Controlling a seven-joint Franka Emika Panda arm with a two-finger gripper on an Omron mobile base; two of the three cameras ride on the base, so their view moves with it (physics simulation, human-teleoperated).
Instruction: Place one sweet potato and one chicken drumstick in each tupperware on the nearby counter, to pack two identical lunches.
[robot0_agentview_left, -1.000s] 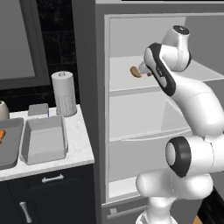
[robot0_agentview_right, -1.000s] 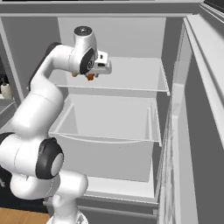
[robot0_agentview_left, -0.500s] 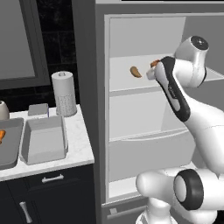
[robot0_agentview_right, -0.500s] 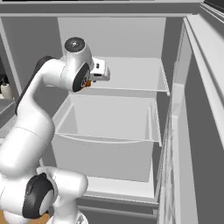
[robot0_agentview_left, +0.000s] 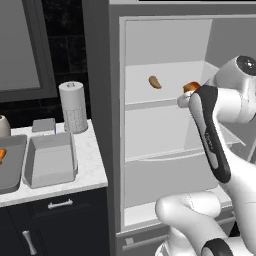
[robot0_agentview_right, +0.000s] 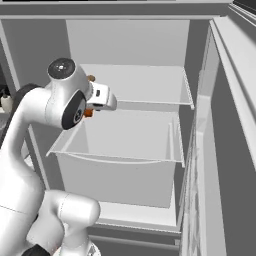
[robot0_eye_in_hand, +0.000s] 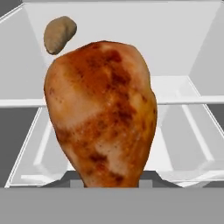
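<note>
since a second ago the arm has drawn back out of the fridge (robot0_agentview_right: 200, 150), leaving the sweet potato (robot0_agentview_left: 155, 82) on the upper shelf. the gripper (robot0_agentview_left: 189, 92) is clamped on a chicken drumstick (robot0_eye_in_hand: 103, 113), held in front of the open shelves. a tupperware (robot0_agentview_left: 50, 159) sits on the counter (robot0_agentview_left: 92, 175).

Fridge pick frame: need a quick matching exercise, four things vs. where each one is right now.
Things:
1. chicken drumstick
2. sweet potato
3. paper towel roll
4. tupperware

Places:
A. upright at the back of the counter
B. lying on the upper fridge shelf
C. on the counter in front of the roll, with nothing showing inside
D. held in the gripper, out in front of the shelves

Pairs: 1-D, 2-B, 3-A, 4-C
</note>
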